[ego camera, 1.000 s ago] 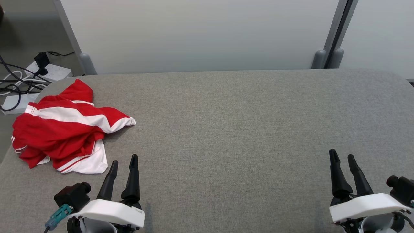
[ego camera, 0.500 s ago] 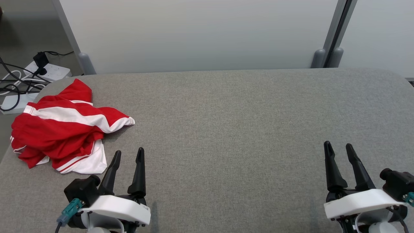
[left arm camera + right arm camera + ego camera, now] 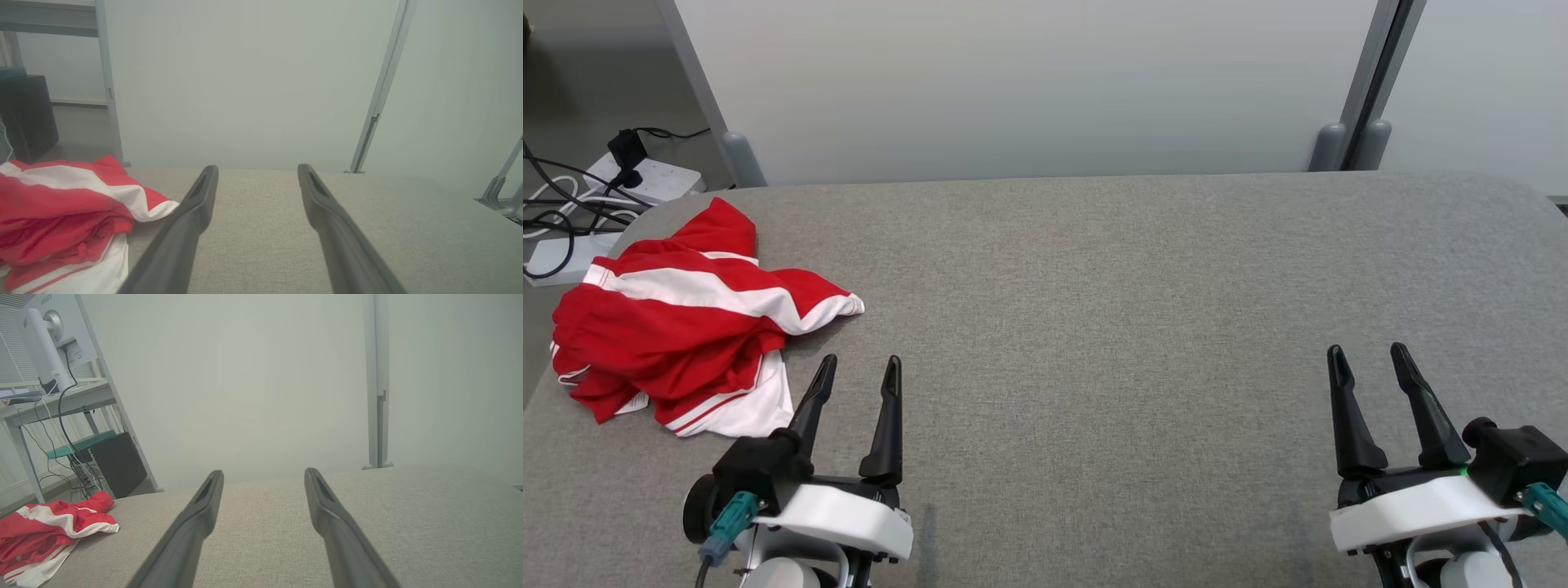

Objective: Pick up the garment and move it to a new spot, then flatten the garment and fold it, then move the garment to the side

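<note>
Red-and-white sports garment point(image 3: 678, 327) crumpled at nine o'clock on worktop point(image 3: 1111, 269). Left tool point(image 3: 862, 363) and right tool point(image 3: 1366, 351) wide open, empty.

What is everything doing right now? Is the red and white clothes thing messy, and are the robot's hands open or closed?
Red and white fabric garment: crumpled in a heap at the table's left end, not held.
Left gripper: open, empty, close to the garment.
Right gripper: open, empty, far from the garment.
Grey fabric-covered table: carrying the garment.
White power strip on the floor: black plug in it.
</note>
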